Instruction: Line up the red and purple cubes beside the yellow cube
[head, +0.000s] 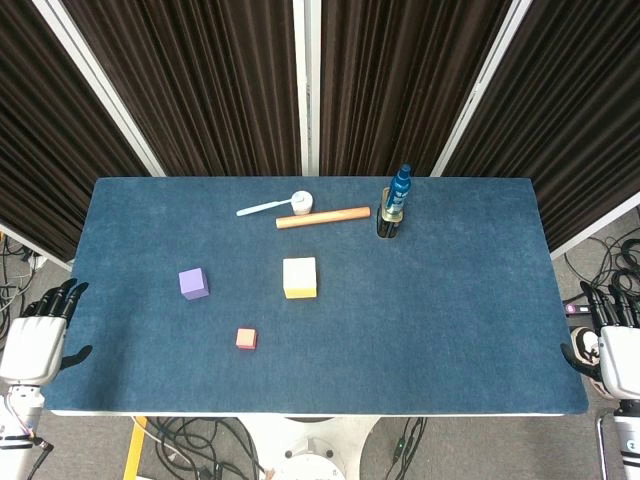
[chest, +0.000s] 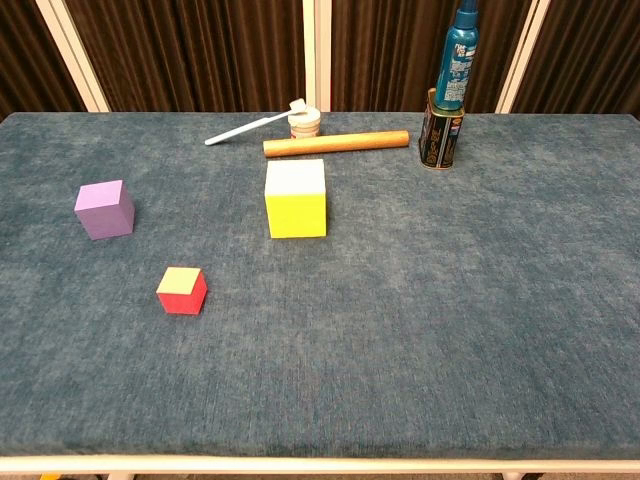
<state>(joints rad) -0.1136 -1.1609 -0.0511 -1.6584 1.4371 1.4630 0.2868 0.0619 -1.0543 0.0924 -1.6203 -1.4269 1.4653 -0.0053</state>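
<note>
Resting my left hand (head: 40, 335) and right hand (head: 612, 335) off the surface (head: 450, 330), fingers apart, empty. Nothing lined up: purple cube (head: 194, 283) and red cube (head: 246, 339) sit left of yellow cube (head: 299, 277), well apart.

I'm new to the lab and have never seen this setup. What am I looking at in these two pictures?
A two-armed robot sits at a blue table. One picture looks down from its head, the other looks forward from its chest. Its left hand and right hand show only in the head view, at the table's edges, fingers spread, holding nothing. On the table lie a yellow cube, a purple cube and a smaller red cube, all apart. Behind them are a wooden rod, a white spoon, a small white jar and a blue bottle standing on a can.
</note>
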